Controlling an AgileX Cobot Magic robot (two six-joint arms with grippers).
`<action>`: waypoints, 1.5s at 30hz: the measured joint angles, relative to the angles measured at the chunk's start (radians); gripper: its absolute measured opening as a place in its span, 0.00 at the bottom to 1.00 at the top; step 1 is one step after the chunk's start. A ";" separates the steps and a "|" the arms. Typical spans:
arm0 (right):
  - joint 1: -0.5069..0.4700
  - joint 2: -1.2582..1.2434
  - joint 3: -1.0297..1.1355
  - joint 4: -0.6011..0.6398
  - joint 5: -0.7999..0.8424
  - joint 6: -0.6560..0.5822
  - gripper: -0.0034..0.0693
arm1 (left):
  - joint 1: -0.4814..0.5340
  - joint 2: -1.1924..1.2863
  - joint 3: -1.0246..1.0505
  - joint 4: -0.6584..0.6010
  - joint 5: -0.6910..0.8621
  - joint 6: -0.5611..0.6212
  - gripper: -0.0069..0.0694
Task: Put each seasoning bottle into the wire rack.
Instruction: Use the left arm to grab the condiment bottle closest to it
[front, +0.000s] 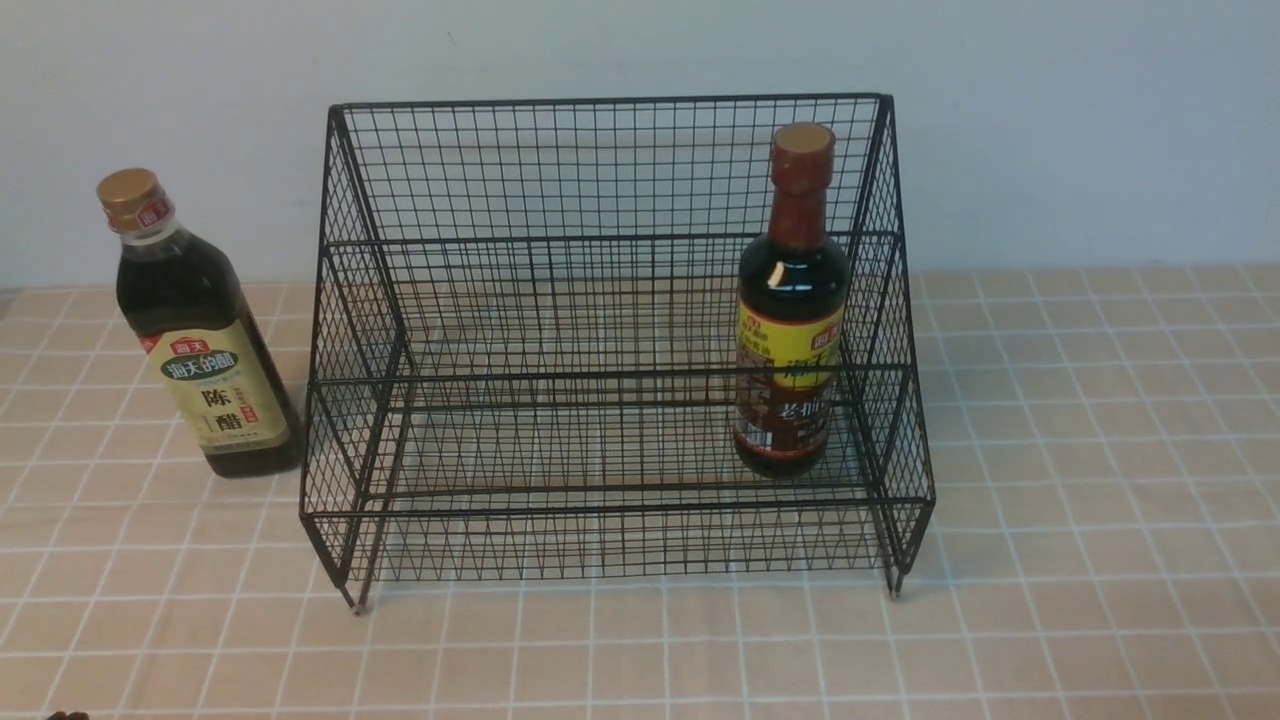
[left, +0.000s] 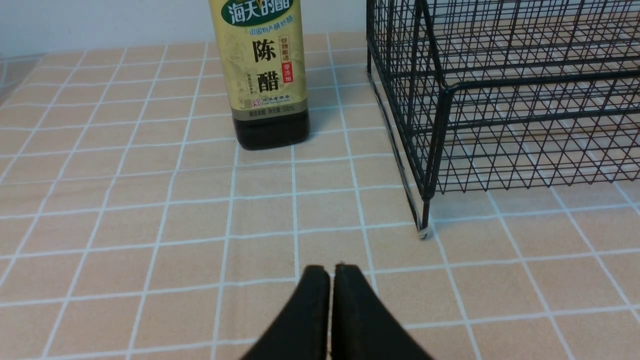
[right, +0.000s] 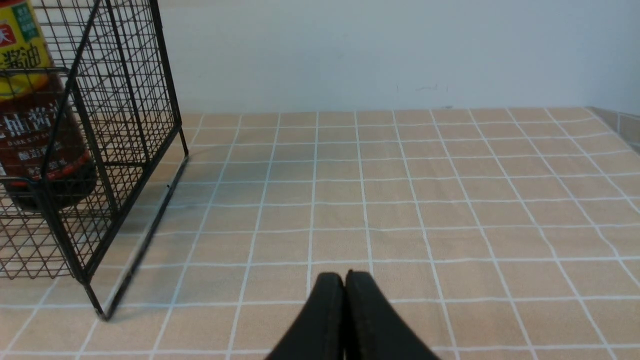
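Round bottle (front: 792, 330) is seen upright inside the rack (front: 600, 240), right of centre; square bottle (front: 195, 340) is seen outside, frame left. Left gripper (left: 331, 271) and right gripper (right: 345, 278) are pressed shut, empty.

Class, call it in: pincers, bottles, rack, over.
Left pincer shut, empty; right pincer same. Brown-cap bottle upright in wire rack. Gold-cap vinegar bottle outside, left of rack. Nothing between.

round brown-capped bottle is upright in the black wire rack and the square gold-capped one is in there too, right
The squarish bottle with the gold cap is not in the black wire-mesh rack: the front view shows it upright on the tiled table, outside the rack's left side. The round brown-capped bottle is upright in the rack.
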 joint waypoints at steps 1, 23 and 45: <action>0.000 0.000 0.000 0.000 0.000 0.000 0.03 | 0.000 0.000 0.000 0.000 0.000 0.000 0.08; 0.000 0.000 0.000 0.000 0.000 0.000 0.03 | 0.000 0.000 0.001 -0.236 -0.355 -0.133 0.08; 0.000 0.000 0.000 -0.001 0.000 0.000 0.03 | 0.000 0.356 -0.407 -0.268 -0.565 0.115 0.08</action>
